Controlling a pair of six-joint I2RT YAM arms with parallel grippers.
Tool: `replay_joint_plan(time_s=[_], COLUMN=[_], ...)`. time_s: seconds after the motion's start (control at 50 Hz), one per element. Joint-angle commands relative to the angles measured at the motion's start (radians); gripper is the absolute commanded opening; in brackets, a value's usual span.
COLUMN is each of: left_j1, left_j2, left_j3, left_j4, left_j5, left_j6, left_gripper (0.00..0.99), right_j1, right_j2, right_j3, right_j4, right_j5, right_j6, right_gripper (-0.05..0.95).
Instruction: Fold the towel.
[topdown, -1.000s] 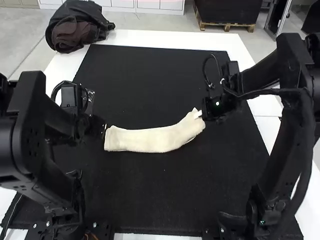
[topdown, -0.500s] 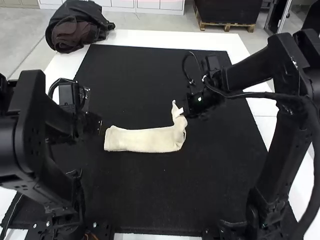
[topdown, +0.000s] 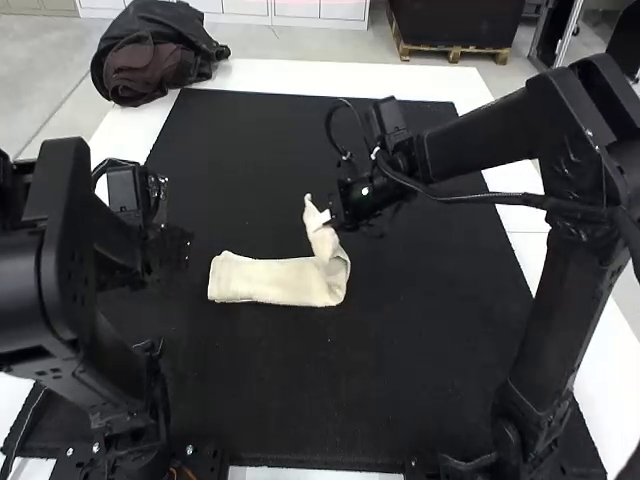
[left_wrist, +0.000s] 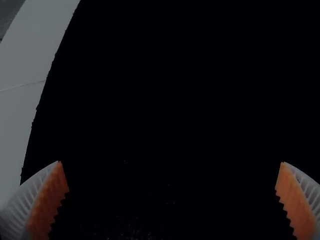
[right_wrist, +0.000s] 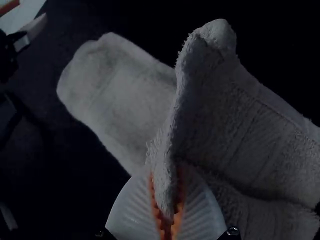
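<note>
With my right gripper (right_wrist: 168, 200) I pinched the raised end of the towel (topdown: 268, 280), presumably to fold it over the strip lying flat on the black mat (topdown: 400, 390); my left gripper (left_wrist: 170, 163), spread and empty, left the other end free

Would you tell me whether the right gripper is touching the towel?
Touching: in the right wrist view, the towel is pinched between the right gripper's orange pads.

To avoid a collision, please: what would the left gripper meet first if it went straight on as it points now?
Likely the black mat, seen straight ahead between its open fingers; how near it is, I cannot judge.
</note>
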Motion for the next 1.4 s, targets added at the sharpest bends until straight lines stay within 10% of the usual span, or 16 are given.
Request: replay_joint_plan(time_s=[0.0, 1.38], left_j1=[0.019, 0.029], left_j2=[-0.007, -0.013], left_j3=[0.036, 0.036], left_j4=[0.006, -0.002], left_j5=[-0.006, 0.013], left_j6=[-0.009, -0.039], left_gripper=[0.97, 0.97], right_j1=[0.048, 0.284], right_j2=[-0.013, 0.278], right_j3=[0.031, 0.265], right_j4=[0.034, 0.149], right_j5=[-0.01, -0.003], right_j6=[0.061, 0.144], right_gripper=[-0.03, -0.02])
